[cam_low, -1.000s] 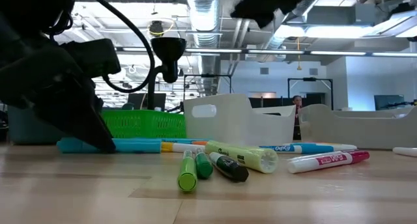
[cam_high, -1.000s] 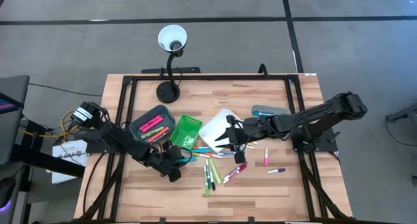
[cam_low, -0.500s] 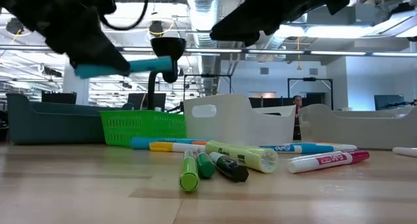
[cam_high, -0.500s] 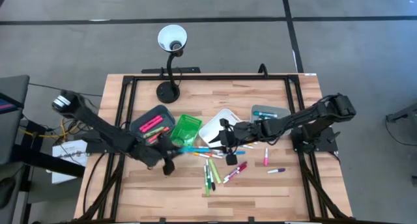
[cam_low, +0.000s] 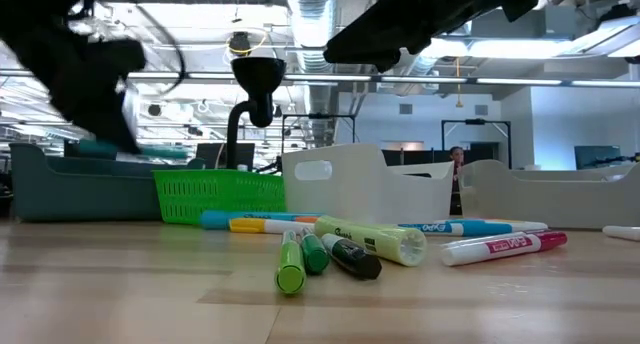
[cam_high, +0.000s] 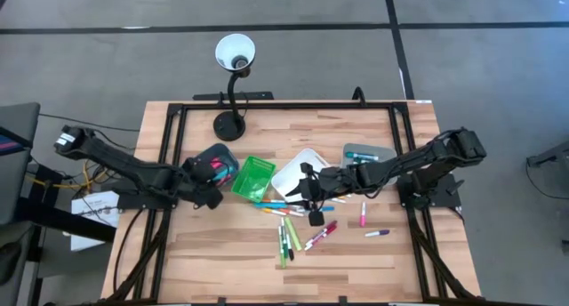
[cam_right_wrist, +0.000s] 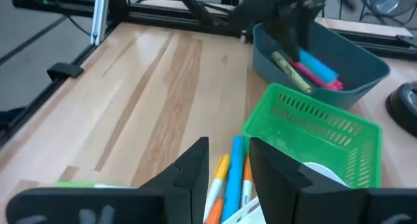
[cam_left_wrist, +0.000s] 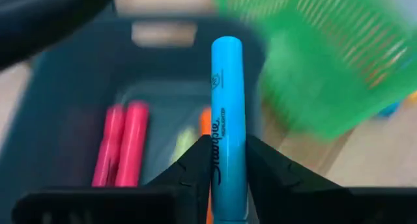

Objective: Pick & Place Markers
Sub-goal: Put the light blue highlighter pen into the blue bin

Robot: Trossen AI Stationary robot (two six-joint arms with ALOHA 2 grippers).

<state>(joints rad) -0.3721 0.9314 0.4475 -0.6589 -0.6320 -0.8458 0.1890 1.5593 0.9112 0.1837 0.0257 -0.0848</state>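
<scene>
Several markers [cam_high: 289, 226] lie loose on the wooden table, green, blue, orange and pink ones [cam_low: 340, 249]. My left gripper [cam_high: 209, 177] hovers over the dark blue-grey bin [cam_high: 222, 157], shut on a light-blue marker [cam_left_wrist: 227, 107]. Pink markers [cam_left_wrist: 120, 142] lie in that bin. My right gripper [cam_high: 307, 197] hangs open above the loose pile, and a blue marker [cam_right_wrist: 234, 152] and orange ones on the table show between its fingers [cam_right_wrist: 229, 162]. It touches nothing. My left gripper pinches the light-blue marker between its two fingers [cam_left_wrist: 195, 165], at the part of the barrel nearest the wrist [cam_left_wrist: 227, 160]. The marker runs along the fingers and sticks out ahead of them. It is lifted clear, about level, above the dark bin [cam_low: 140, 151].
A green basket [cam_high: 253, 177] stands beside the dark bin, then a white bin [cam_high: 298, 164] and a grey-blue bin [cam_high: 364, 153] farther right. A desk lamp [cam_high: 233, 57] stands at the far edge. A black frame rims the table. Bare wood lies near the front edge.
My left gripper lifted the light-blue marker off the table and carried it up and toward the far left, over the dark bin. My right gripper shifted a little toward the left over the pile, then held still.
</scene>
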